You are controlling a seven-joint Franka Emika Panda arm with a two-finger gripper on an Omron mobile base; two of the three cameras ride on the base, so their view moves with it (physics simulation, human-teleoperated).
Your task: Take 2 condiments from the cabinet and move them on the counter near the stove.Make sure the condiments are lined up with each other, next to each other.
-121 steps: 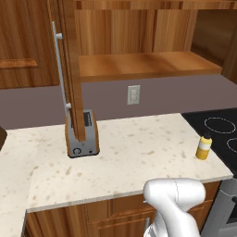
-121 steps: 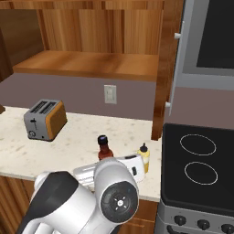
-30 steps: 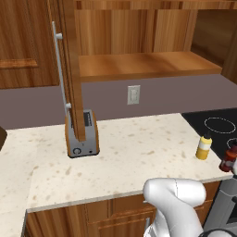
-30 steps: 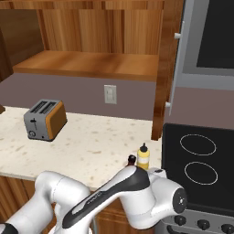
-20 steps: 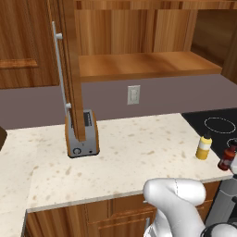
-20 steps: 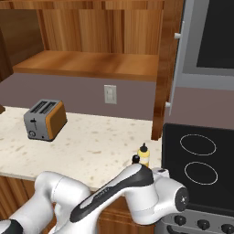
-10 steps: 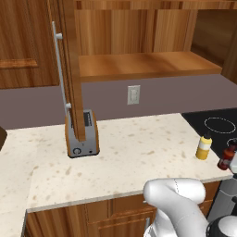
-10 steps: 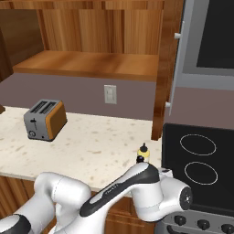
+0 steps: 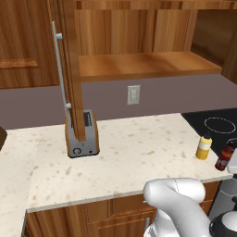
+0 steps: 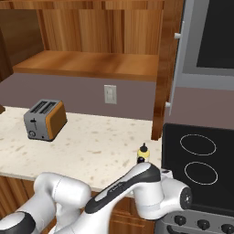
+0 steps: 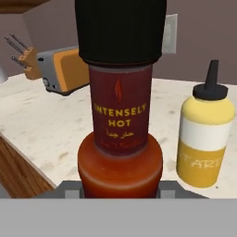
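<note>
The dark red sauce bottle (image 11: 120, 120) with a black cap stands upright between my fingers, and my gripper (image 11: 119, 192) is shut on its bulb-shaped base. The bottle (image 9: 224, 157) is at the counter's (image 9: 139, 152) right front corner, just beside the yellow squeeze bottle (image 9: 203, 147), which stands upright at the edge of the black stove (image 9: 217, 127). In the hand view the yellow bottle (image 11: 205, 134) is close to the right. My arm hides the red bottle in the right base view, where the yellow bottle (image 10: 143, 154) shows. The cabinet shelf (image 9: 143, 65) is bare, and its door (image 9: 69, 69) hangs open.
A silver and orange toaster (image 9: 82, 136) sits at the back left of the counter, partly behind the open door's bar handle (image 9: 58, 69). A wall outlet (image 9: 133, 95) is on the backsplash. A second open door (image 10: 167, 68) hangs beside the stove (image 10: 201, 160).
Over the last seconds my arm swung the red bottle right across the counter's front to the yellow bottle. In the last second it crept slightly left, closer to it.
</note>
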